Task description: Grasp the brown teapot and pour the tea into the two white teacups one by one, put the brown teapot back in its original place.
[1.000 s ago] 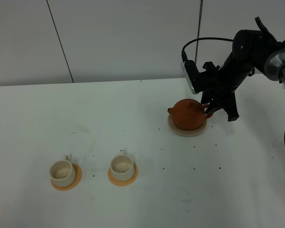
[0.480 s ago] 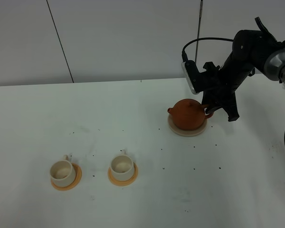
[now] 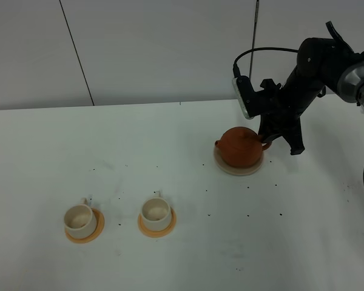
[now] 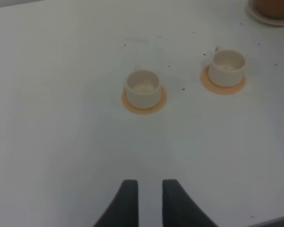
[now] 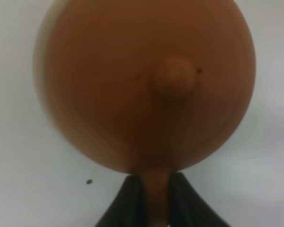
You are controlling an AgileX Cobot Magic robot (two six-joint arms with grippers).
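Overhead cam first: brown teapot (image 3: 238,147) sits on its beige coaster (image 3: 238,169), R of centre and nearer the far edge of the desk (image 3: 170,151); R gripper (image 3: 268,143) is down at the pot's side facing the desk's R edge. One white teacup (image 3: 79,217) and the other teacup (image 3: 155,210) each stand on an orange coaster (image 3: 88,234), side by side toward the near edge, L of centre, well apart from the pot.

L wrist cam: L gripper (image 4: 146,191) hangs over bare desk; its fingers (image 4: 129,201) are a thin gap apart w/ nothing between, so released; both cups lie ahead of it.

R wrist cam: blurry close-up; I see the pot filling the view, lid knob (image 5: 174,78) near centre; loop handle (image 5: 155,189) runs between the pads (image 5: 184,201), both pressed against it; R gripper clenched on that handle.
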